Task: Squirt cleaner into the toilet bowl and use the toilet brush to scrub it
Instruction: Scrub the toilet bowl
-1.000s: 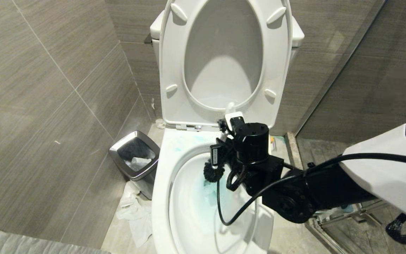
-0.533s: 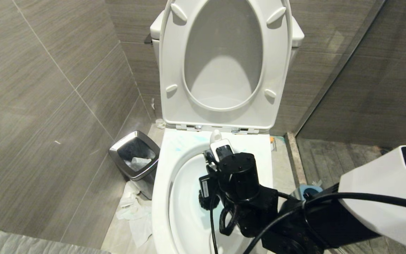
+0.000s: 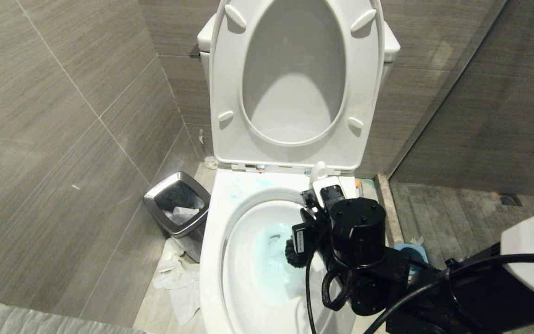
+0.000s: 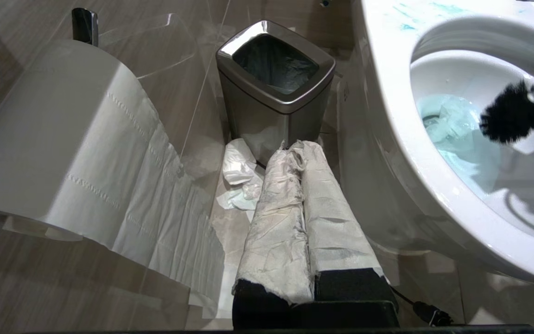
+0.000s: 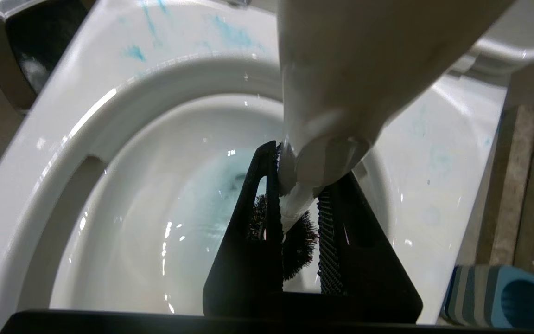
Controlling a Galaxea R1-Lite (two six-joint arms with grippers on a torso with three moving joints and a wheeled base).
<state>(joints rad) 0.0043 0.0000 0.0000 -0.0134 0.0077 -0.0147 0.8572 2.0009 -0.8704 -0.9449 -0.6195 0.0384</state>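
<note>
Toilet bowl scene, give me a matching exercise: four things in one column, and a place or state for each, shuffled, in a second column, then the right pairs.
Things:
1. toilet brush
2. steel bin
3. toilet seat
4. brush holder

Places or states:
A. raised upright against the tank
B. on the floor at the robot's left of the toilet bowl
C. clamped in the right end effector, bristles inside the bowl
D. on the floor at the robot's right of the bowl, empty

Pairs: 1-C, 2-B, 3-A, 4-D

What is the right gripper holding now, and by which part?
The right gripper is shut on the toilet brush, gripping its white handle above the black bristles, which hang inside the toilet bowl.
</note>
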